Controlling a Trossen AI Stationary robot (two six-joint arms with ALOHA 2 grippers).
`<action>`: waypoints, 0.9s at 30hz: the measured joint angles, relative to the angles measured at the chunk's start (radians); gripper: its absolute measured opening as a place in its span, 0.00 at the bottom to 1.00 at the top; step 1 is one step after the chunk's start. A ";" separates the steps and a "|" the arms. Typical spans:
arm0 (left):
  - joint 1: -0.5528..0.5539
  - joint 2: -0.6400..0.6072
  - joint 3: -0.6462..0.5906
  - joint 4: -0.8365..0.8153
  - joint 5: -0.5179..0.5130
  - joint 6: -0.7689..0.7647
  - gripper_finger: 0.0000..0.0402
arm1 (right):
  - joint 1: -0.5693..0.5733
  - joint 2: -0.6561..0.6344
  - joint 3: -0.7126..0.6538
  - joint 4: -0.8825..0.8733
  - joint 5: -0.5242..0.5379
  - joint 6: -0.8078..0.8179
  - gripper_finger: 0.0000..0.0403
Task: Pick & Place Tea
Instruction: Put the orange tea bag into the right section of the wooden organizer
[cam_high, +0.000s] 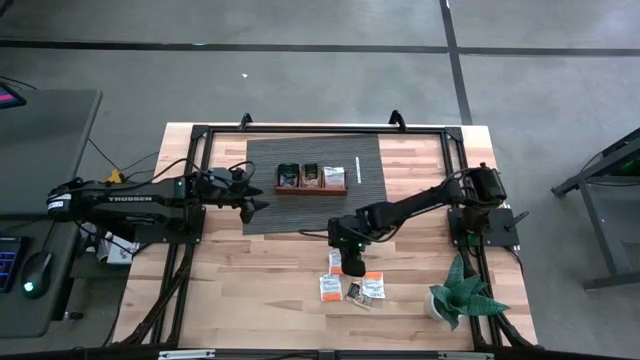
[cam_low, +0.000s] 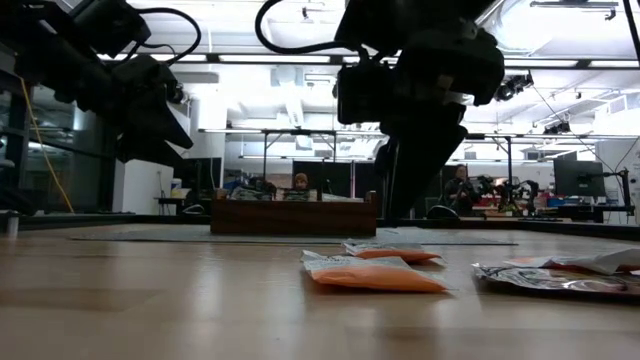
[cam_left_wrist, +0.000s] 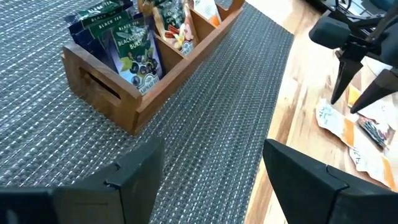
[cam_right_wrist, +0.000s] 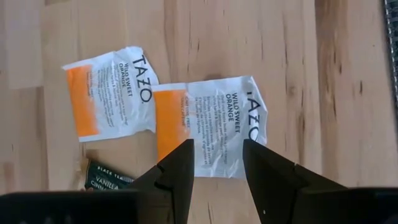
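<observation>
Loose tea sachets lie flat on the bare wood near the table's near edge: three orange-and-white ones (cam_right_wrist: 211, 124) (cam_right_wrist: 109, 93) and a dark one (cam_right_wrist: 106, 177), with several showing in the high view (cam_high: 350, 285). My right gripper (cam_right_wrist: 216, 149) is open and points down over an orange-and-white sachet, one finger on either side of its lower edge, above it and clear of it. A brown wooden tray (cam_high: 311, 180) on the grey mat holds more sachets standing on edge in its compartments (cam_left_wrist: 134, 53). My left gripper (cam_left_wrist: 211, 168) is open and hovers over the mat, left of the tray.
The grey woven mat (cam_high: 310, 205) covers the table's far middle. A potted plant (cam_high: 458, 295) stands at the near right corner. The right arm's base (cam_high: 482, 205) sits at the right edge. Bare wood (cam_high: 240, 290) lies left of the loose sachets.
</observation>
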 joint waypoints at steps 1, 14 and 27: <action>0.000 0.000 0.000 0.000 0.002 0.000 0.67 | 0.000 0.000 0.000 0.000 0.007 -0.002 0.33; 0.000 0.000 0.000 -0.001 0.002 0.006 0.67 | -0.002 0.011 0.000 0.035 0.009 -0.001 0.33; 0.000 0.000 0.000 -0.001 0.004 0.006 0.67 | -0.021 0.017 -0.044 0.098 -0.036 0.025 0.36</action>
